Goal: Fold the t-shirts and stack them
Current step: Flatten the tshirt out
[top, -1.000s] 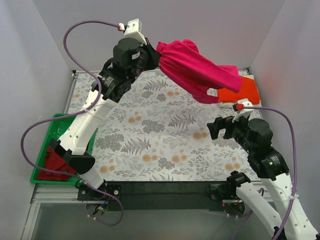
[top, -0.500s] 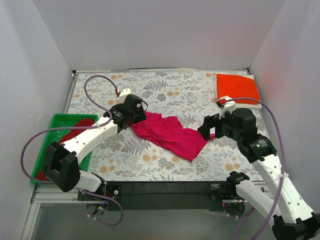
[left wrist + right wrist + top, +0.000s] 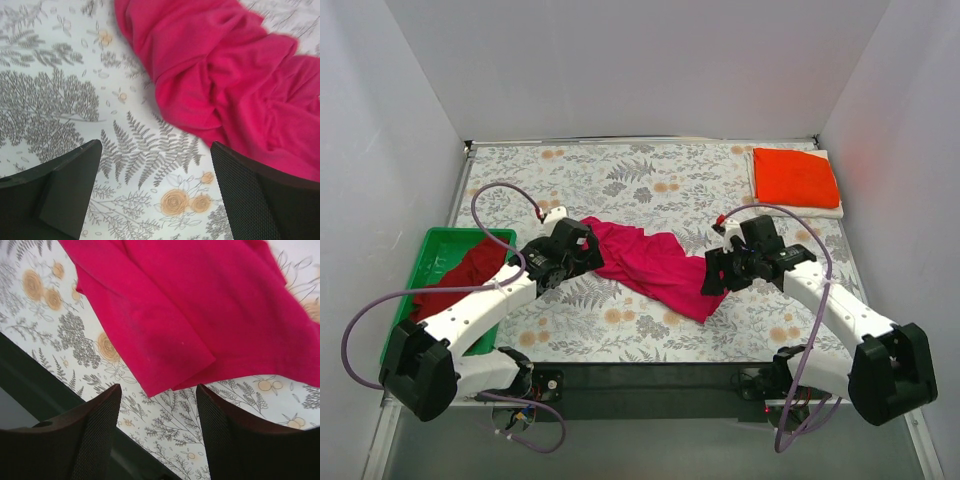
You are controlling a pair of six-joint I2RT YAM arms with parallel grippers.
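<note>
— Where is the pink one?

— The magenta-pink t-shirt [image 3: 655, 265] lies in a long slanting heap on the middle of the floral table cover [image 3: 650, 180]. It is soft cotton, bunched in deep rolls at its left end and flatter toward the right hem.

— And the rest?

— An orange-red t-shirt [image 3: 795, 177], folded into a neat rectangle, rests on a folded white t-shirt [image 3: 810, 212] at the far right corner. A darker red t-shirt [image 3: 460, 275] lies crumpled in the green tray [image 3: 440, 240] at the left edge.

— The claws?

— The left gripper [image 3: 155, 145] is spread wide over bare cover, with nothing between its black fingers [image 3: 65, 180]. The mesh-faced one is just beside the shirt's folds. The right gripper [image 3: 157, 387] is parted less widely and grips nothing. The shirt's pointed hem corner lies by its tips, but I cannot tell if they touch it.

— Does the overhead view show that?

— No. From above, the arms hide the jaws, and you see only one gripper at each end of the shirt. The wrist views show the jaws and the creases, but not the folded stack or the tray.
</note>
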